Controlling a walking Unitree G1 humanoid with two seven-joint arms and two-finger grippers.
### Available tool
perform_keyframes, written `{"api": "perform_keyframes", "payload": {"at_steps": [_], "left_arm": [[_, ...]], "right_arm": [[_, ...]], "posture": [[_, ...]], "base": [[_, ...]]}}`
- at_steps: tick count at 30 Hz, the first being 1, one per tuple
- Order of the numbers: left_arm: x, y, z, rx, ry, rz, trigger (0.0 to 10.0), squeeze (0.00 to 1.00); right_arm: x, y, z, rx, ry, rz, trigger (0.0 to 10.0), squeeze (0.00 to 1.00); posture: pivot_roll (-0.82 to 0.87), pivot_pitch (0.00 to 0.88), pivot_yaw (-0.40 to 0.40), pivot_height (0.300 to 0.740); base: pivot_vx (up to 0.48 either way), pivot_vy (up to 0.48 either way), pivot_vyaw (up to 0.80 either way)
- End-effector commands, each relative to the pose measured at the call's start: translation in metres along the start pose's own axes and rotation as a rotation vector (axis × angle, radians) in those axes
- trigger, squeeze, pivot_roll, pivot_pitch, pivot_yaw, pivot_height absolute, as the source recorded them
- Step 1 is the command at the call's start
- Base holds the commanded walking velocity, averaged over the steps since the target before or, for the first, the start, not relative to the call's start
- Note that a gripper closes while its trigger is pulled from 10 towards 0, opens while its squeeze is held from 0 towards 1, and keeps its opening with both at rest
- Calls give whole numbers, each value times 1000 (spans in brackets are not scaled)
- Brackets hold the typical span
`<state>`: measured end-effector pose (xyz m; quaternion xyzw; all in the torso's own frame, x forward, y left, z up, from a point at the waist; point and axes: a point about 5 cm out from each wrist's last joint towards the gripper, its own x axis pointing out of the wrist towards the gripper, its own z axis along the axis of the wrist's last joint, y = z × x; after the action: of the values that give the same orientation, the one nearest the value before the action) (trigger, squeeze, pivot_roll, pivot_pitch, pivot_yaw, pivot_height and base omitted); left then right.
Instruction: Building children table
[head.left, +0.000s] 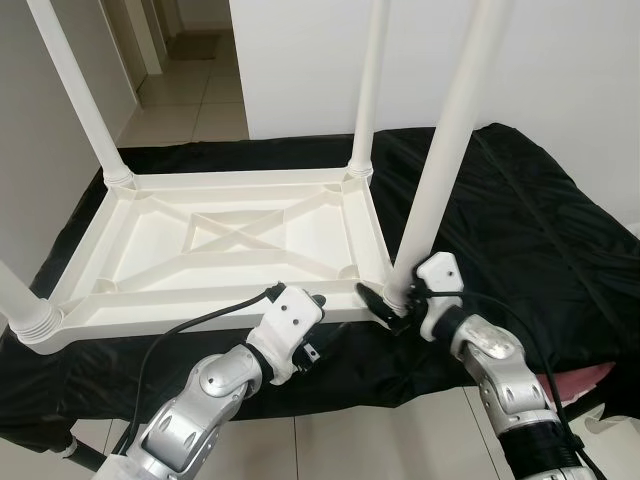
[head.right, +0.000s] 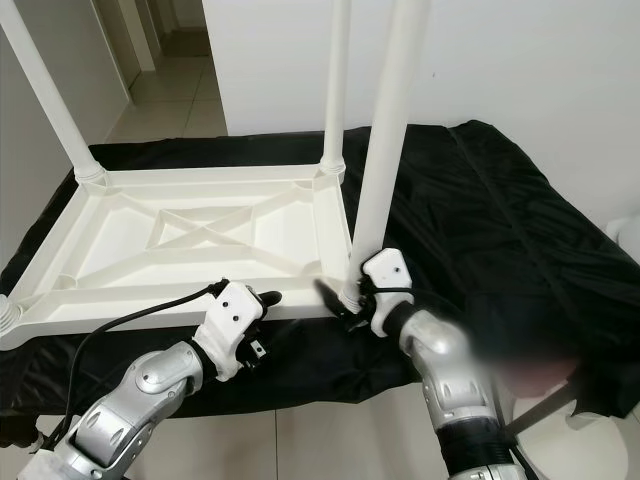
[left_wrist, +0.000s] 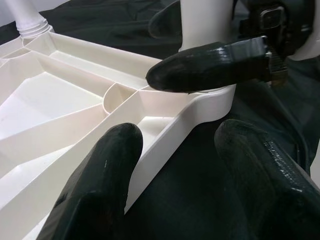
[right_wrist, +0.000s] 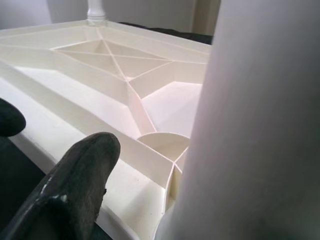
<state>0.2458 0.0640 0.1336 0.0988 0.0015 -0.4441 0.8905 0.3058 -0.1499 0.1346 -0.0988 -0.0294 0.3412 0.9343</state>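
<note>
A: Where was the table top (head.left: 230, 240)? What worried you?

B: It lay upside down on a worktop under a black cloth (head.left: 520, 220), its near edge close to the worktop's front; four legs stood in the corners. The right hand (head.left: 392, 303) sat at the foot of the near right leg (head.left: 440, 170), its fingers around the base, seemingly gripping it, though the wrist view was too close to be sure.

A: And the left hand (head.right: 258, 310)?

B: Its fingers were spread wide just beside the near rim, holding nothing; so if the right hand pushed or twisted the leg, the table top could have slid on the slick cloth; the leg might have seated crooked in its socket.
</note>
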Motion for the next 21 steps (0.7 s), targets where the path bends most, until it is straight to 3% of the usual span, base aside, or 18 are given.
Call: {"api": "perform_keyframes", "payload": {"at_steps": [1, 2, 3, 4, 5, 10, 11, 12, 13, 16, 21], "left_arm": [[1, -4, 1, 12, -3, -112, 10000, 0], [1, -4, 1, 12, -3, -112, 10000, 0], [2, -4, 2, 14, -5, -110, 10000, 0], [2, -4, 2, 14, -5, -110, 10000, 0], [1, -3, 3, 15, -10, -107, 10000, 0], [-1, -4, 5, 12, -23, -107, 10000, 0], [-2, -4, 3, 20, -9, -98, 10000, 0], [-2, -4, 3, 20, -9, -98, 10000, 0], [-3, -4, 3, 2, -16, -93, 10000, 0], [-3, -3, 4, -9, -19, -86, 10000, 0], [-2, -2, 2, -10, -13, -78, 10000, 0]], "right_arm": [[3, 3, 0, -10, -3, 40, 10000, 0], [3, 3, 0, -10, -3, 40, 10000, 0], [5, 2, -1, -15, 5, 46, 6627, 0], [5, 2, -1, -15, 5, 46, 6627, 0], [5, 0, -4, -19, 14, 54, 0, 0], [1, -2, -8, -18, 25, 77, 0, 0], [-2, -2, -11, -12, 35, 74, 2667, 0], [-2, -2, -11, -12, 35, 74, 2667, 0], [-4, -2, -11, 2, 33, 60, 10000, 0], [-6, -2, -12, 16, 30, 44, 10000, 0], [-7, -4, -13, 20, 19, -84, 10000, 0]], "posture": [[-5, 0, 65, 740], [-5, 0, 65, 740], [-5, 0, 65, 740], [-5, 0, 65, 740], [-3, 0, 65, 740], [8, 5, 59, 740], [7, 5, 57, 740], [7, 5, 57, 740], [8, 6, 56, 740], [10, 8, 53, 740], [4, 15, 54, 740]], "base": [[0, 0, 0], [0, 0, 0], [0, 0, 0], [0, 0, 0], [0, 0, 0], [0, 0, 0], [0, 0, 0], [0, 0, 0], [0, 0, 0], [0, 0, 0], [0, 0, 0]]}}
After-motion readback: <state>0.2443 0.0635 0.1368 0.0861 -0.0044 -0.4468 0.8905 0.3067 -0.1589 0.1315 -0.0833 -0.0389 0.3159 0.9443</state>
